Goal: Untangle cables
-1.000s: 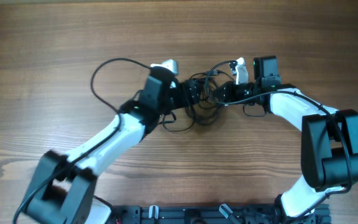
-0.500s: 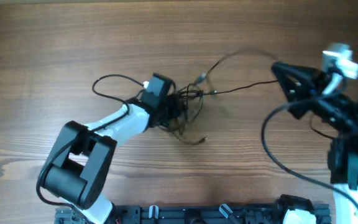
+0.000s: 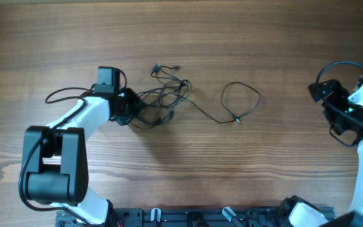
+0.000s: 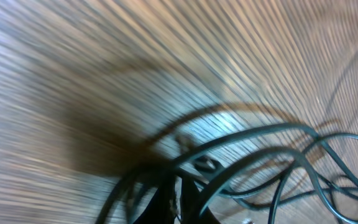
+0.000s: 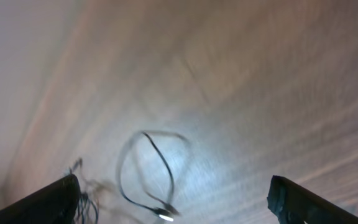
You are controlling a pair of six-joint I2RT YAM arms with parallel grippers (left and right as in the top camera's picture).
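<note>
Presently on the table [image 3: 232, 38], wood-grained:

Item 1: cables [image 3: 166, 98]. Thin dark cords, bunched in a small tangle left of the table's centre. Two short ends with small plugs [image 3: 158, 67] stick out at the top of the bunch. One strand runs rightward from the tangle and closes into a loose loop [image 3: 241, 101] lying flat near mid-table, its plug tip [image 3: 238, 120] at the lower edge. The left wrist view shows the cords [image 4: 272, 134] at close range, blurred, arching over the wood. The right wrist view shows the loop [image 5: 157, 168] from a distance, also blurred.

Item 2: left end effector [image 3: 134, 115]. Low at the table, touching the left edge of the tangle. In its own view [image 4: 178, 202] the dark fingers sit together at the bottom of the frame with several strands running into them: closed on the cables.

Item 3: right end effector [image 3: 320, 94]. At the far right edge of the table, well apart from the loop and the tangle. Its fingertips [image 5: 48, 199] stand wide apart in its own view, nothing between them: open.

Item 4: arm cable [image 3: 62, 94]. Thicker black lead, curving beside the left arm.
</note>
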